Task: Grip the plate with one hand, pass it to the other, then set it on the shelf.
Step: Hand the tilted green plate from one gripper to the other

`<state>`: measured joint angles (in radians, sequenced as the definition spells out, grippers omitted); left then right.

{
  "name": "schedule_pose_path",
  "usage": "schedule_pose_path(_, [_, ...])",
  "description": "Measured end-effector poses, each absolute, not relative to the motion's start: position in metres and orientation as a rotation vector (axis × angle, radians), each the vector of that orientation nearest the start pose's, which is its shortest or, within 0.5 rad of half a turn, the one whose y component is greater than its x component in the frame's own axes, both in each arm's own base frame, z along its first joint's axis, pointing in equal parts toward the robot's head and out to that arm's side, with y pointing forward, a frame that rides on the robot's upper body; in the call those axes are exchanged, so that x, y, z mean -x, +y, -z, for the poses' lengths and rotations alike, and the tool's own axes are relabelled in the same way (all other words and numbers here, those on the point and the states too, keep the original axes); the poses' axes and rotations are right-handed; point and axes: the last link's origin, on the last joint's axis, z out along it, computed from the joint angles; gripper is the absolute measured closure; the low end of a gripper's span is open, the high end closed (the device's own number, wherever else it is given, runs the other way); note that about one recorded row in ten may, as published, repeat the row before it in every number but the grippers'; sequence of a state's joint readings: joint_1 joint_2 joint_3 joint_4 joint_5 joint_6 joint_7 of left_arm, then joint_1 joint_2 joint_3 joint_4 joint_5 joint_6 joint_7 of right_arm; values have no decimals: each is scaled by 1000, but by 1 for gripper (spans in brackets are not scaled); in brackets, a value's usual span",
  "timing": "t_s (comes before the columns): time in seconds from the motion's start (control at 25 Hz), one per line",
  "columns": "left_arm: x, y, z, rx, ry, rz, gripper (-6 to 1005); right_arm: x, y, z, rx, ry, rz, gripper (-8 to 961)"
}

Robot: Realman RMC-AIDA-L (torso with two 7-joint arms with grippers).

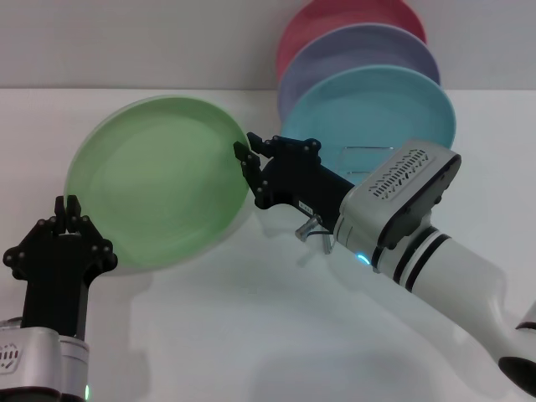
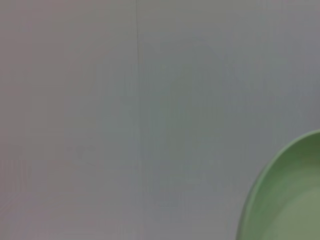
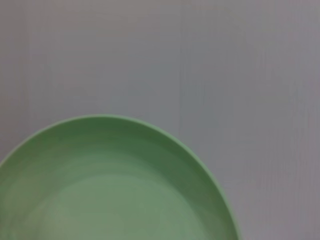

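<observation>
Right pincer [image 1: 249, 159] is clamping the light green plate [image 1: 159, 180] at its right rim, holding it tilted above the white surface [image 1: 251, 335]. Your left pincer [image 1: 69, 209] is shut on the plate's left edge. Behind, 3 plates are leaning in the wire shelf [image 1: 311, 226].

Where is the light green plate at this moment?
In the head view the green plate is held tilted on the left, the right gripper shut on its rim, the left gripper shut on its left edge.
</observation>
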<state>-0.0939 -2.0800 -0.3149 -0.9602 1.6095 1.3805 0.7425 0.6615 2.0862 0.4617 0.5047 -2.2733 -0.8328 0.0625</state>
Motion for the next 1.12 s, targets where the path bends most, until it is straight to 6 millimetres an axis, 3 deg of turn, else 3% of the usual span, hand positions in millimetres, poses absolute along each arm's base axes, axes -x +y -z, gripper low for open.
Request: schedule_pose_path(1.12, [249, 218, 75, 1404, -574, 563, 963, -178, 347, 133, 2226, 363, -789, 859])
